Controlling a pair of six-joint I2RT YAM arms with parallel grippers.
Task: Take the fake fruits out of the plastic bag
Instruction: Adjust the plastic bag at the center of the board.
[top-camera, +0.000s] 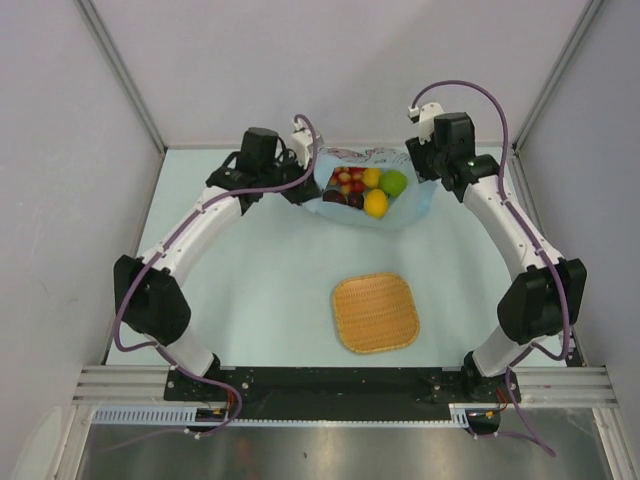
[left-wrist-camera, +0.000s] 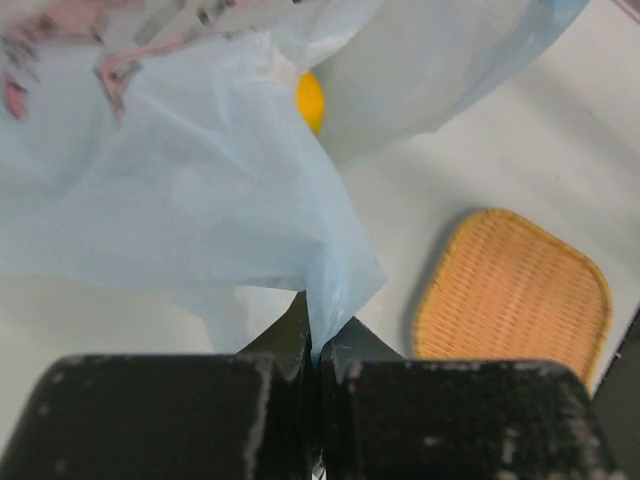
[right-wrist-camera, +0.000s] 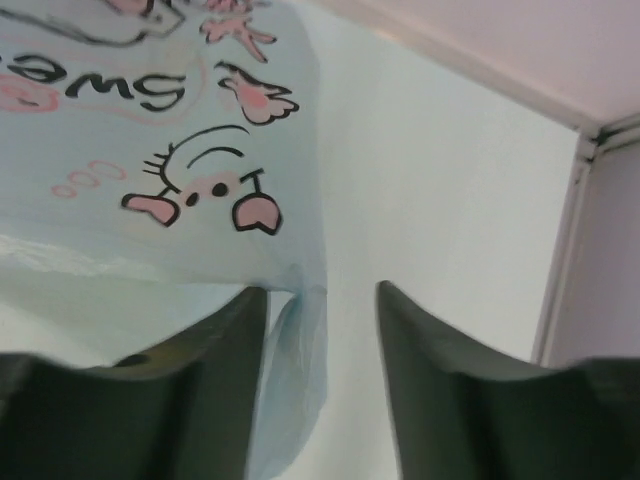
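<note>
The light-blue plastic bag (top-camera: 420, 195) lies open at the far middle of the table. Inside it are several fake fruits: a green round one (top-camera: 394, 183), a yellow one (top-camera: 376, 203), another yellow one (top-camera: 371, 177), dark red ones (top-camera: 336, 197) and small red ones (top-camera: 345, 178). My left gripper (top-camera: 305, 190) is shut on the bag's left edge (left-wrist-camera: 330, 290); a yellow fruit (left-wrist-camera: 310, 100) shows through the film. My right gripper (top-camera: 418, 160) is at the bag's right edge, open, with a fold of printed bag (right-wrist-camera: 300, 330) between its fingers (right-wrist-camera: 322, 300).
An orange woven square tray (top-camera: 375, 312) lies on the table in front of the bag, also in the left wrist view (left-wrist-camera: 515, 290). Grey walls enclose the table on the left, right and back.
</note>
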